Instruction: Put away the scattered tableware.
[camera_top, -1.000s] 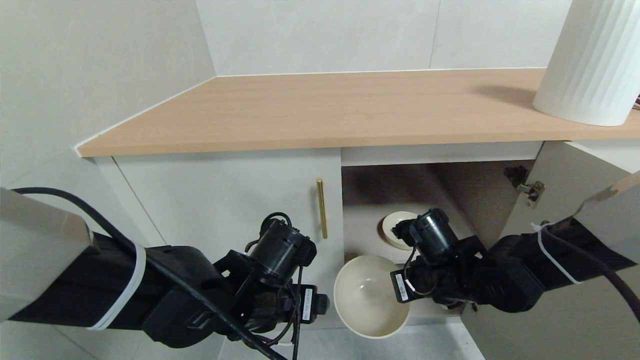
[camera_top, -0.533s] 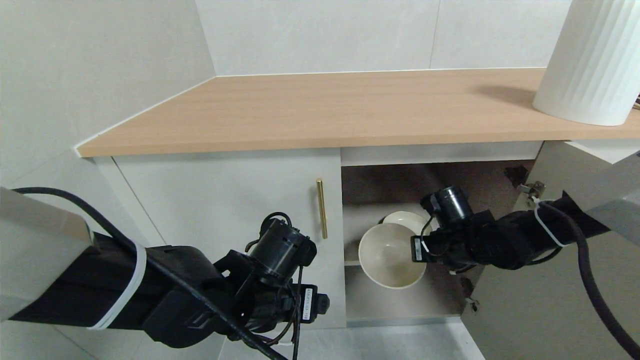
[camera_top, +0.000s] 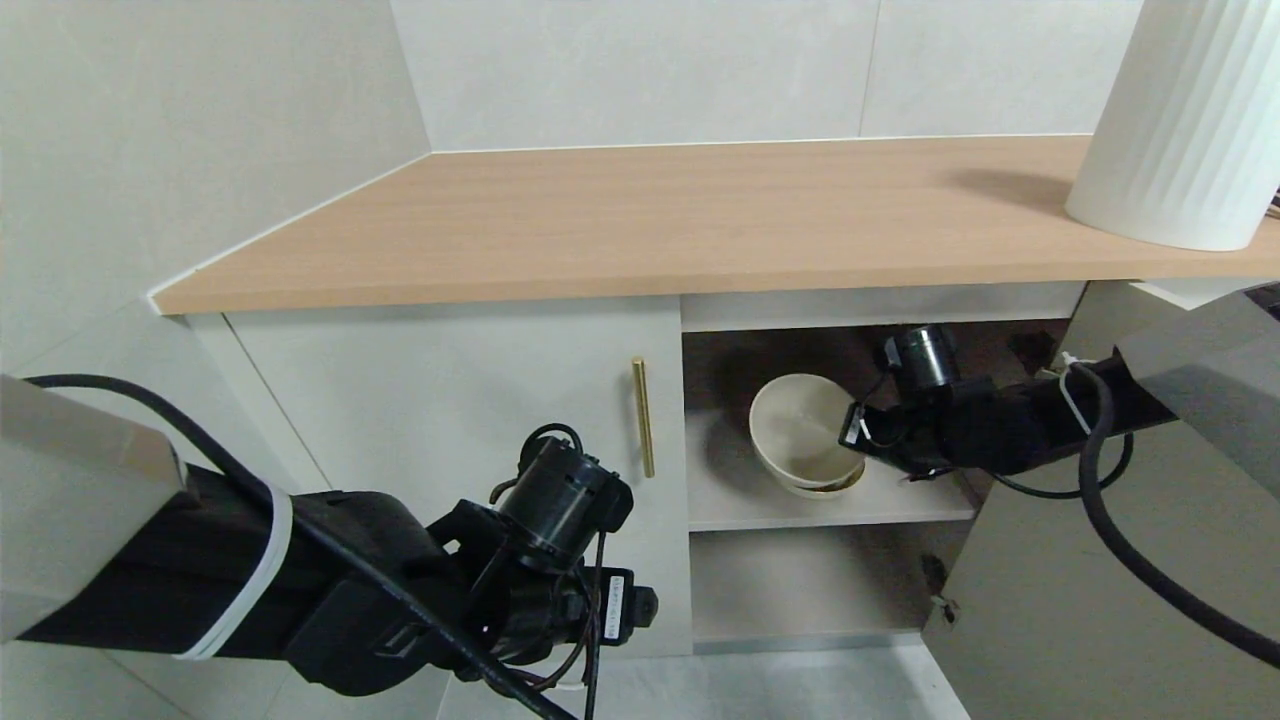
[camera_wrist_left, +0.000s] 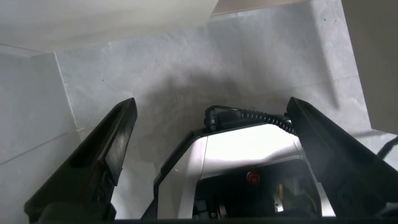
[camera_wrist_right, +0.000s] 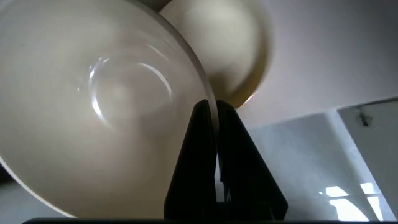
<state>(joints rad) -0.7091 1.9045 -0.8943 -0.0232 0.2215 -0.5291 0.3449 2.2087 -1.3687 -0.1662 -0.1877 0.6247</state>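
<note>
Nearest you, at 7 o'clock in the head view, the left arm (camera_top: 400, 590) is hanging low in front of the closed cupboard door (camera_top: 450, 420). The left jaws are spread wide with nothing between them, and that arm is not shifting across the last second.

The change is all on the right, where the right arm (camera_top: 1000, 435) is carrying the bowl (camera_top: 795, 430) up and inward. A second ago the bowl was hanging low outside the cupboard, and half a second ago it was level with the shelf edge. Now it is sitting at 3 o'clock from the brass handle (camera_top: 644, 415), over the upper shelf (camera_top: 735, 500), with the right jaws pinching its rim. It is tilting, mouth toward you, above the plate (camera_top: 828, 488) lying on that shelf — you cannot tell from here whether the two are touching.

For the task, the carry is looking nearly done. What is remaining, by my reading, is levelling the bowl, lowering it onto the plate and letting go.

Farther back, at 12 o'clock, the wooden surface (camera_top: 650, 220) is carrying a white ribbed vessel (camera_top: 1180, 130) at 2 o'clock.
</note>
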